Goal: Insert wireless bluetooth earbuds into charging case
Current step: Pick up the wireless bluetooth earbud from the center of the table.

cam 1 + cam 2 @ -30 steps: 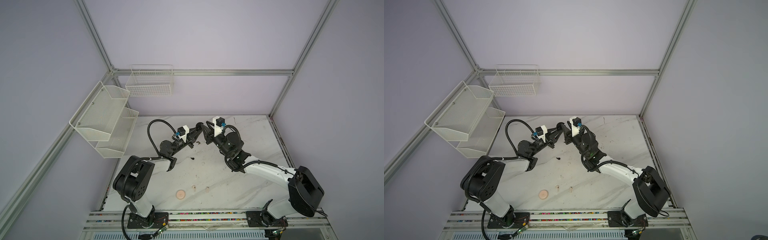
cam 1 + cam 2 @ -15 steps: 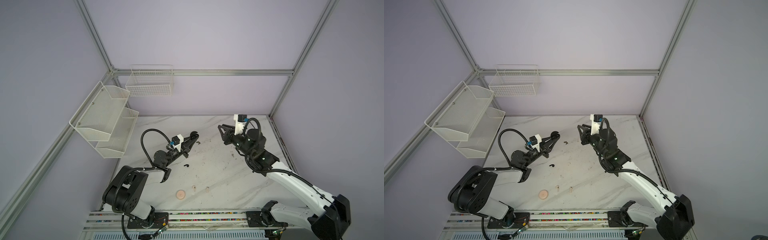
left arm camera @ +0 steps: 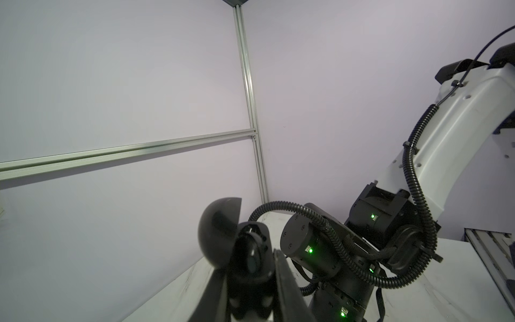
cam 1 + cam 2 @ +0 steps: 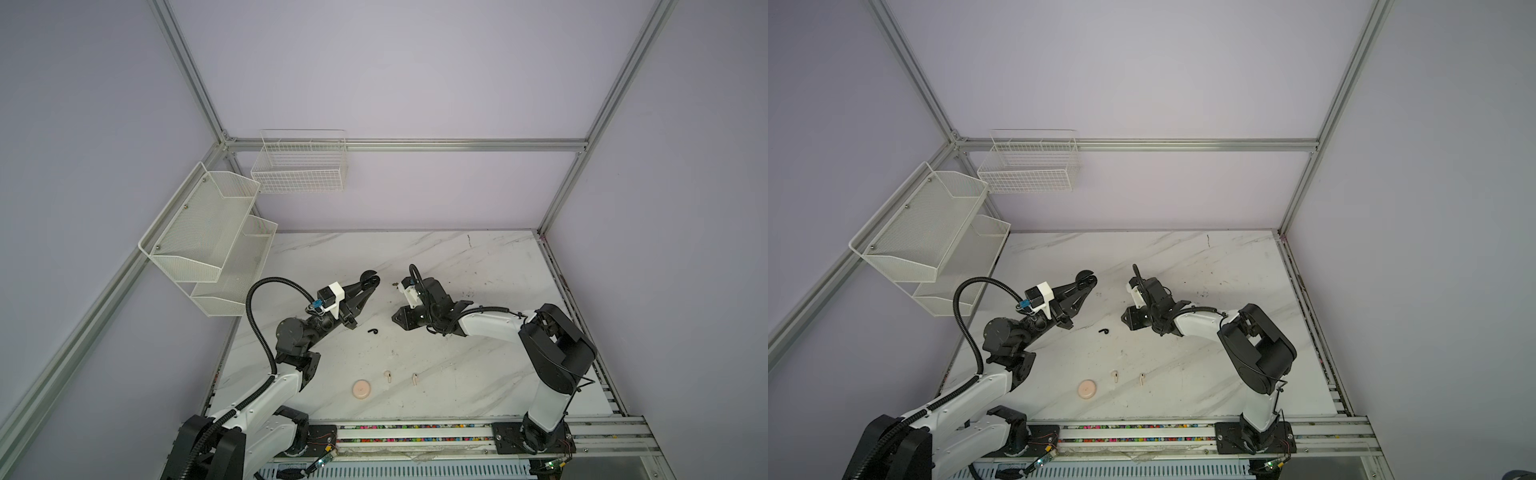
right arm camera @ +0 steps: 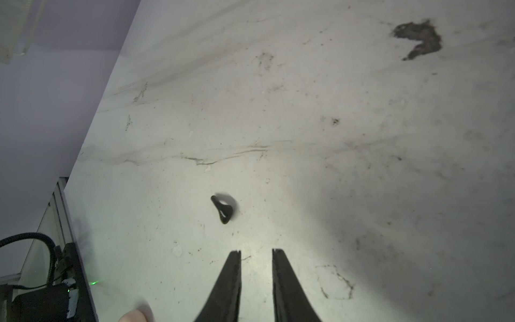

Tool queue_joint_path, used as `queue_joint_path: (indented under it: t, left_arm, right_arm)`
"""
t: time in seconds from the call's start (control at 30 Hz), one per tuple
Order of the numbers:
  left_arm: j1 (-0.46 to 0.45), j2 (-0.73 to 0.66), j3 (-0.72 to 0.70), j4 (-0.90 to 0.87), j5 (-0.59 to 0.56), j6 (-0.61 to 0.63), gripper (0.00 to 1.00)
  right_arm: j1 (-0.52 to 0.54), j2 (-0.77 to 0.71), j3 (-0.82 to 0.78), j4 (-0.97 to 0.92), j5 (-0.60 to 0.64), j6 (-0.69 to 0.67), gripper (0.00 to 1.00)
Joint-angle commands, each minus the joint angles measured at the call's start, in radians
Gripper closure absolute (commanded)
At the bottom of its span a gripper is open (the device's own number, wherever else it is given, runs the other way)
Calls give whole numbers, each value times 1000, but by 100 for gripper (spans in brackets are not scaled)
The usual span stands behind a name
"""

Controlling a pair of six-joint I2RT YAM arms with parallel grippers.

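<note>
My left gripper (image 4: 371,285) (image 3: 246,260) is raised above the table and shut on a black charging case (image 4: 367,277) (image 3: 220,225), whose domed lid stands open. A black earbud (image 4: 372,331) (image 4: 1104,331) (image 5: 224,209) lies on the marble table. My right gripper (image 4: 397,321) (image 5: 256,251) hangs low just to its right, open by a narrow gap with nothing between the fingers. Two cream earbuds (image 4: 387,376) (image 4: 414,377) lie near the front, beside a round cream case (image 4: 361,390) that is shut.
Two white mesh shelves (image 4: 208,245) hang on the left wall and a wire basket (image 4: 301,166) on the back wall. A dark scrap (image 5: 418,39) lies on the table (image 4: 478,374) beyond the right gripper. The rail (image 4: 415,428) runs along the front edge.
My right gripper has left the case, swung out to the right, then come down low beside the black earbud with its jaws narrowing. My left gripper has drawn back left with the case.
</note>
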Motion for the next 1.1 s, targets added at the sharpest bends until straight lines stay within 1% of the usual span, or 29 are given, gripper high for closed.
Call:
queue_joint_path:
  t: [0.0, 0.07, 0.13, 0.2, 0.23, 0.3, 0.4, 0.53, 0.67, 0.93, 1.0, 1.07]
  left_arm:
    - [7, 27, 14, -10, 152, 55, 100]
    - [8, 46, 52, 1, 217, 82, 100]
    - [9, 61, 92, 4, 285, 112, 100]
    - [8, 69, 126, 6, 346, 137, 100]
    - [7, 70, 144, 1, 378, 157, 100]
    - [6, 73, 174, -9, 407, 176, 100]
    - [0, 67, 235, -53, 472, 214, 100]
    - [-19, 40, 315, -155, 553, 279, 100]
    - [-31, 11, 353, -228, 594, 314, 100]
    - [-33, -55, 373, -402, 621, 427, 100]
    - [-34, -71, 380, -458, 621, 463, 100]
    - [-34, -84, 383, -494, 617, 482, 100]
  right_arm:
    - [2, -73, -83, 131, -6, -81, 78]
    - [3, -119, -164, 236, -1, -146, 79]
    - [2, -162, -238, 357, 5, -211, 82]
    - [3, -179, -274, 432, 10, -269, 84]
    - [1, -178, -277, 440, 14, -291, 84]
    - [-5, -166, -265, 428, 14, -315, 84]
    - [-26, -150, -268, 451, -37, -354, 84]
    - [-49, -130, -290, 521, -69, -344, 84]
    - [-53, -128, -323, 599, -84, -324, 84]
    - [-53, -131, -385, 700, -98, -261, 83]
    - [-53, -127, -384, 696, -104, -246, 82]
    - [-53, -123, -365, 650, -105, -234, 80]
